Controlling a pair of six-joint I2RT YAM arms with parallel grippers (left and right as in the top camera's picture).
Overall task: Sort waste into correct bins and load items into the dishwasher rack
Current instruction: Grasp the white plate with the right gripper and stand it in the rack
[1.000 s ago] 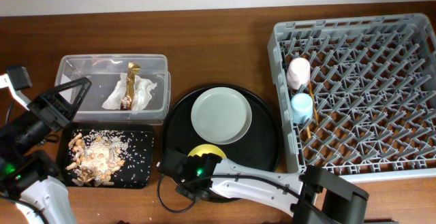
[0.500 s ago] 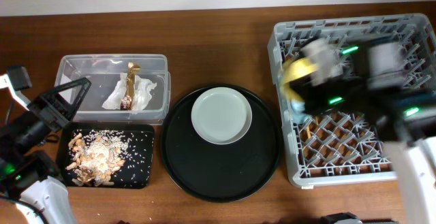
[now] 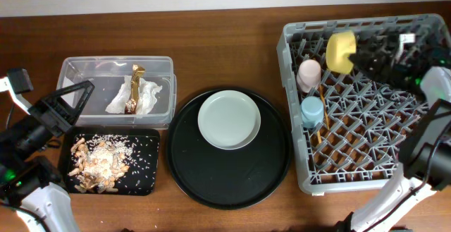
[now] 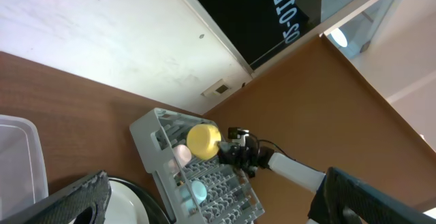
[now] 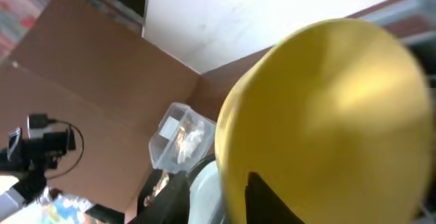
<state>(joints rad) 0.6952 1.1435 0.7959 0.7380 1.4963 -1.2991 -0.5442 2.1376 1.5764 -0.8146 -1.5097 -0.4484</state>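
My right gripper (image 3: 354, 56) is shut on the yellow bowl (image 3: 340, 51), holding it on edge over the back left of the grey dishwasher rack (image 3: 373, 151). The bowl fills much of the right half of the right wrist view (image 5: 327, 115). The pink cup (image 3: 309, 75), the light-blue cup (image 3: 312, 111) and the chopsticks (image 3: 320, 123) sit along the rack's left side. The pale plate (image 3: 228, 119) lies on the round black tray (image 3: 227, 179). The clear tub (image 3: 84, 70) holds foil wrapper and tissue (image 3: 137, 91). The shallow black tray (image 3: 144, 182) holds food scraps (image 3: 99, 163). My left gripper (image 3: 67, 101) is open and empty beside the tub.
In the left wrist view, the rack (image 4: 218, 190) with the bowl (image 4: 204, 140) shows far off between my open fingers (image 4: 218, 210). The right arm (image 3: 430, 126) runs along the rack's right side. Bare wooden table lies behind the tub and the round tray.
My right gripper has carried the yellow bowl from the front of the round black tray across to the back left of the rack. The left arm has not moved.
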